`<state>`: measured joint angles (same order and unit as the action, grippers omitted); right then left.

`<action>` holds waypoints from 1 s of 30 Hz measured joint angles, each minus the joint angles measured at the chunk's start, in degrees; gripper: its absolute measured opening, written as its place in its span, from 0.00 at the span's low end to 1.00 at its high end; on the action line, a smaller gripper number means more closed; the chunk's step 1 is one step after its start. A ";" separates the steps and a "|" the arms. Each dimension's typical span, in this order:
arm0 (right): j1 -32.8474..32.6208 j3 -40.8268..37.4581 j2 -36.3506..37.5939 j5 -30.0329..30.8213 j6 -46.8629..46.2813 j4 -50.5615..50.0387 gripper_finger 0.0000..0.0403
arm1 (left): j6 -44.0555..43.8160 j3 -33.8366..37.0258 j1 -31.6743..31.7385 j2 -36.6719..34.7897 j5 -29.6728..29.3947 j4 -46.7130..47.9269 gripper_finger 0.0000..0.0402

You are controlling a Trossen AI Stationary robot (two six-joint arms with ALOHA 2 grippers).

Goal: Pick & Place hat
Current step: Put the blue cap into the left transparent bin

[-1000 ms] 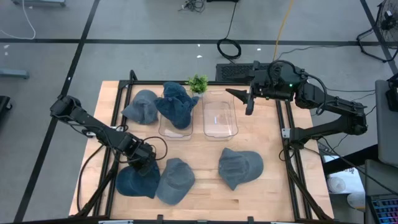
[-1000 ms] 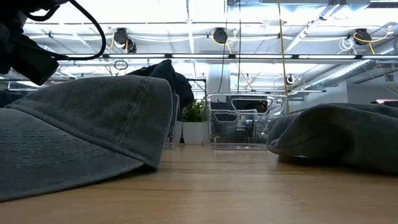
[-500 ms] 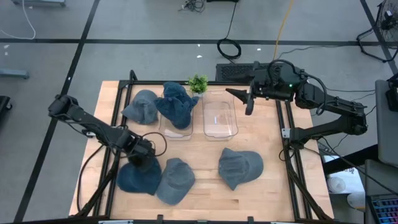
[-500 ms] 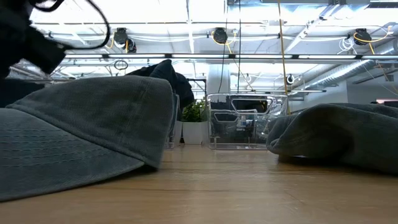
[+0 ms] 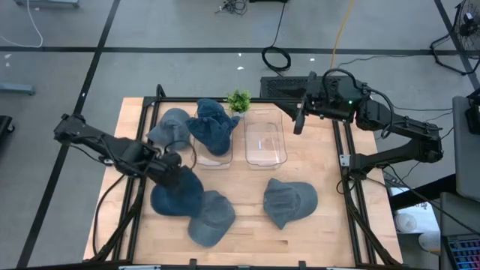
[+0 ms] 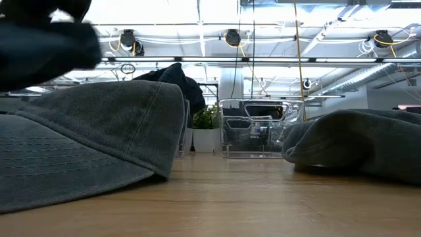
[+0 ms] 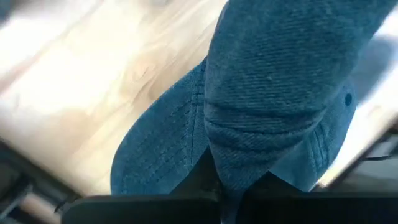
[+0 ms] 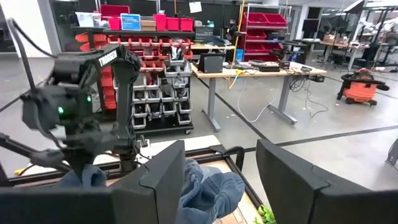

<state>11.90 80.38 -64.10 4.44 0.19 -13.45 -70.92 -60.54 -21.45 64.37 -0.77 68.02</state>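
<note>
My left gripper (image 5: 172, 175) is shut on a dark blue hat (image 5: 177, 198) over the table's near left part. In the left wrist view (image 7: 221, 186) the hat (image 7: 267, 93) fills the middle of the picture; in the low view it is a dark blur (image 6: 39, 46) at the top left. A grey-blue hat (image 5: 211, 218) lies beside it crown up. Another hat (image 5: 289, 201) lies near the middle right, and one (image 5: 171, 127) at the far left. My right gripper (image 5: 298, 120) (image 8: 217, 180) waits open, high over the far right. My left gripper pinches a raised fold of the hat's crown cloth (image 7: 239, 168) between its two fingers. The fingers come from above, slanting steeply down. The hat hangs below them, its brim (image 7: 155, 155) drooping to one side; whether any part still touches the table I cannot tell.
Two clear bins stand at the far middle: the left one (image 5: 201, 156) has a blue hat (image 5: 214, 126) draped over it, the right one (image 5: 265, 139) holds nothing. A small green plant (image 5: 238, 100) stands behind them. Black frame rails run along the table's sides.
My left gripper has risen and gone a little toward the far edge and the bins, tipping steeper. The dark blue hat has come up off the table with it and now hangs partly over the grey-blue hat's edge.
</note>
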 joint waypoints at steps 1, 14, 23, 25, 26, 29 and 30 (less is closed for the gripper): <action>0.00 0.00 0.00 0.03 -0.01 0.13 0.46 | 0.50 -1.48 0.02 -0.09 -1.11 0.01 0.01; -0.01 0.00 0.00 -4.55 -6.41 0.36 0.47 | 6.44 -18.41 0.02 -0.21 -10.16 7.91 0.01; 0.00 0.00 0.00 -6.61 -9.89 0.51 0.54 | 7.87 -25.56 0.01 -0.19 -15.93 14.77 0.01; -0.02 0.00 0.00 -7.95 -8.62 1.23 0.54 | 8.61 -26.87 0.02 -0.16 -17.50 15.41 0.01; -0.02 0.00 0.00 -8.32 -8.15 1.65 0.54 | 9.24 -27.41 0.06 -0.17 -18.43 15.52 0.01; -0.02 0.00 0.00 -9.33 -9.14 2.77 0.53 | 10.71 -28.88 0.83 -0.25 -21.11 15.48 0.00; -0.02 0.00 0.00 -9.42 -10.14 2.90 0.53 | 11.13 -29.36 1.38 -0.25 -22.01 15.46 0.00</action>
<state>11.88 80.38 -64.10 -4.97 -9.95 -10.55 -59.78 -89.90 -20.07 64.12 -22.79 83.48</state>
